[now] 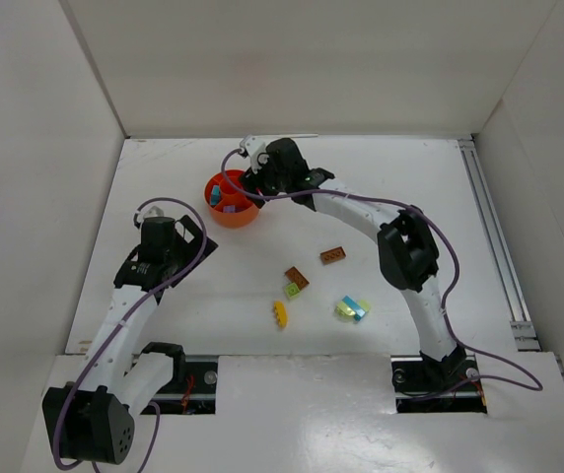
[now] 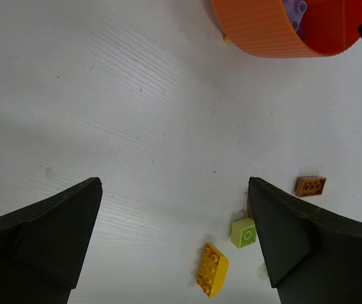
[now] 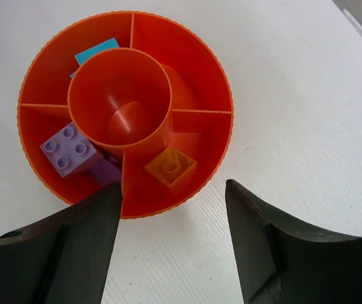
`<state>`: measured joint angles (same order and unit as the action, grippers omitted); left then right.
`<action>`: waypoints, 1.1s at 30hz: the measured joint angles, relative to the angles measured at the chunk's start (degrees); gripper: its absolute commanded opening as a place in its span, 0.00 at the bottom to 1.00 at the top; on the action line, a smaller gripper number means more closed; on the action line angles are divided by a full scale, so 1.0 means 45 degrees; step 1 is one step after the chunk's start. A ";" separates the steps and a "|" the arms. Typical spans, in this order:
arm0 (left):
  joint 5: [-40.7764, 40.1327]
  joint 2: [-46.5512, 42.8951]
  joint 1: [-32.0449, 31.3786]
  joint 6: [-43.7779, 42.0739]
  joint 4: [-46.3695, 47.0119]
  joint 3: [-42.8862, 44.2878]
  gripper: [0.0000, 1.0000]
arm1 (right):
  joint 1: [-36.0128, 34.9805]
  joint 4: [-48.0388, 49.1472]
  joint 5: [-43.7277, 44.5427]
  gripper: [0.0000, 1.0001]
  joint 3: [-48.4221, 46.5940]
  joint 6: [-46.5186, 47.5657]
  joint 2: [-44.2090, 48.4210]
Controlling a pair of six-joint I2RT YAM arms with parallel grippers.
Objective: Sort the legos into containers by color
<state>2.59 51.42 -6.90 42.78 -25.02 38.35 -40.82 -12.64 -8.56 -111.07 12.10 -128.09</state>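
The right gripper (image 3: 173,190) hangs just above the lower rim of the dish (image 3: 187,63), jaws half parted and holding nothing; an orange brick (image 3: 171,167) lies free in the lower-right compartment, a purple brick (image 3: 70,149) left of it. Best to rise straight up clear of the rim before swinging toward the brown brick (image 1: 333,255), lest the dish shift. The right arm stretches far forward, wrist tipped down; the left gripper (image 2: 173,183) hovers wide open, empty, over the table (image 2: 137,114)

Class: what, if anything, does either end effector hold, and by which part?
Nothing. The left end effector and right end effector are open and empty; the orange brick lies in the dish.
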 measured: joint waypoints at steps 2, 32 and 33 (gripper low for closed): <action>0.0107 0.0000 0.0000 -0.0073 0.0029 0.0000 1.00 | 0.0000 -0.0029 0.0000 0.71 0.0019 0.0000 0.0005; -0.2511 0.4182 -1.1006 0.3541 0.0918 0.0355 0.56 | 0.2511 -0.0146 0.3837 0.79 1.4158 -0.2380 1.4056; -0.2667 0.4614 -1.1123 0.3711 0.0869 0.0432 0.53 | 0.2574 -0.0175 0.3925 0.79 1.4290 -0.2424 1.4358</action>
<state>-9.41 72.18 -56.95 59.48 -21.10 40.29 -29.23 -13.43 9.10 -46.76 1.19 -63.48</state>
